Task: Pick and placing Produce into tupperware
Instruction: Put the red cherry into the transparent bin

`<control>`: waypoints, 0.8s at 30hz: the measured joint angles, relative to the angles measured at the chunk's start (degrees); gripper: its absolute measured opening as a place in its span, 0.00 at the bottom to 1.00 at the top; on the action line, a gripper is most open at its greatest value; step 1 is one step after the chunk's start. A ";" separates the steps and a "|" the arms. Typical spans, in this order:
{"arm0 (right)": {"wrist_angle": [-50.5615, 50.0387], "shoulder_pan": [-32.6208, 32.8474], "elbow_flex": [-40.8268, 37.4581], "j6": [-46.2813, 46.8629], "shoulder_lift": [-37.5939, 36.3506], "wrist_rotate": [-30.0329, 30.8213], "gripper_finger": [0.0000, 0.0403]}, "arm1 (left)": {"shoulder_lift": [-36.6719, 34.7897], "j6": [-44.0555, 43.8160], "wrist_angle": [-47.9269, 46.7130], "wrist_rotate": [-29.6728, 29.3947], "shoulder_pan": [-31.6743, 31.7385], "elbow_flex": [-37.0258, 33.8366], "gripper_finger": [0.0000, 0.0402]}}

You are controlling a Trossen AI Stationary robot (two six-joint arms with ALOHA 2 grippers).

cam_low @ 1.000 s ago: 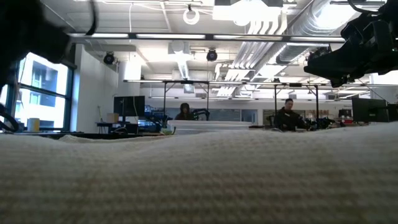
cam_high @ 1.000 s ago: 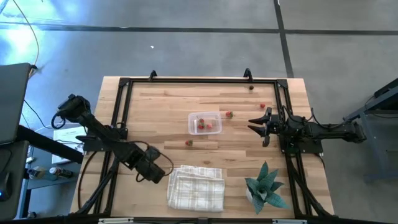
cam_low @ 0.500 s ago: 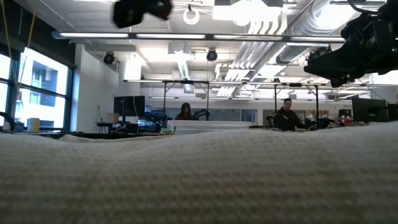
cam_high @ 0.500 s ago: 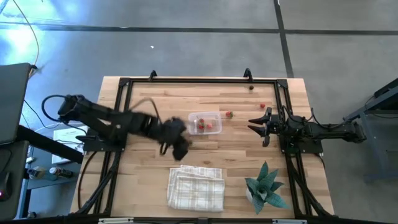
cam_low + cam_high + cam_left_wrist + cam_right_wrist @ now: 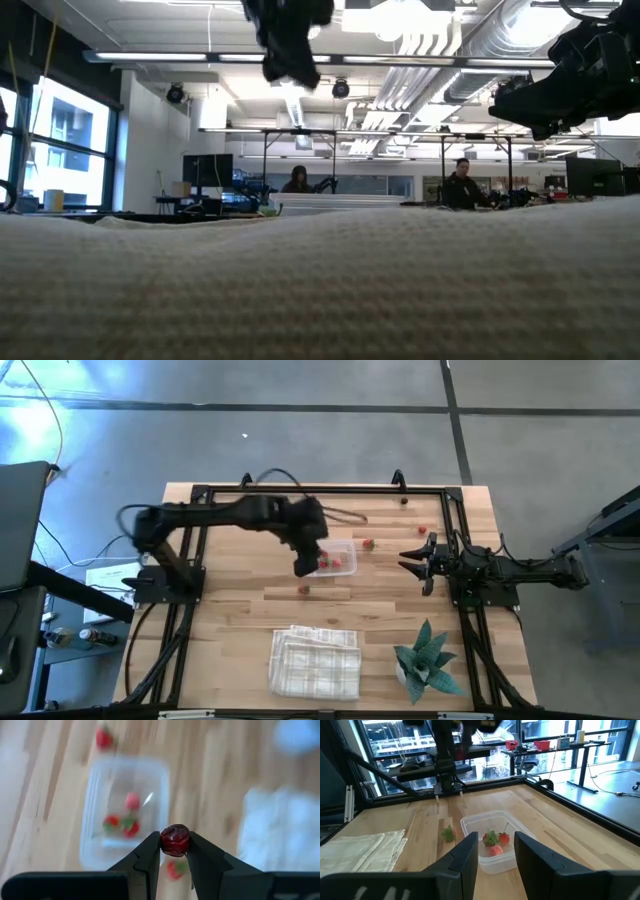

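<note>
Wooden table: left pincer clamps dark-red produce above tupperware; right pincer open, empty.

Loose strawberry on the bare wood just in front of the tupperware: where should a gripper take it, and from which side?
Take the strawberry across its red body, coming straight down from above. It is small and rounded, lies alone on the table, and nothing stands close around it. The tupperware is apart from it, so fingers fit on either side. The left gripper already holds a dark red piece; the right gripper is open.
</note>
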 joint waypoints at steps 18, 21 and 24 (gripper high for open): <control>0.01 0.00 0.00 -0.01 0.04 0.02 0.29 | 21.55 8.32 -4.00 -6.94 2.80 3.90 0.21; 0.00 0.00 -0.01 0.00 0.04 0.03 0.29 | 21.96 8.15 -3.49 -6.94 4.17 3.86 0.21; 0.02 0.00 -0.01 -0.01 0.04 0.02 0.29 | 22.42 8.12 -1.78 -6.14 5.31 4.02 0.21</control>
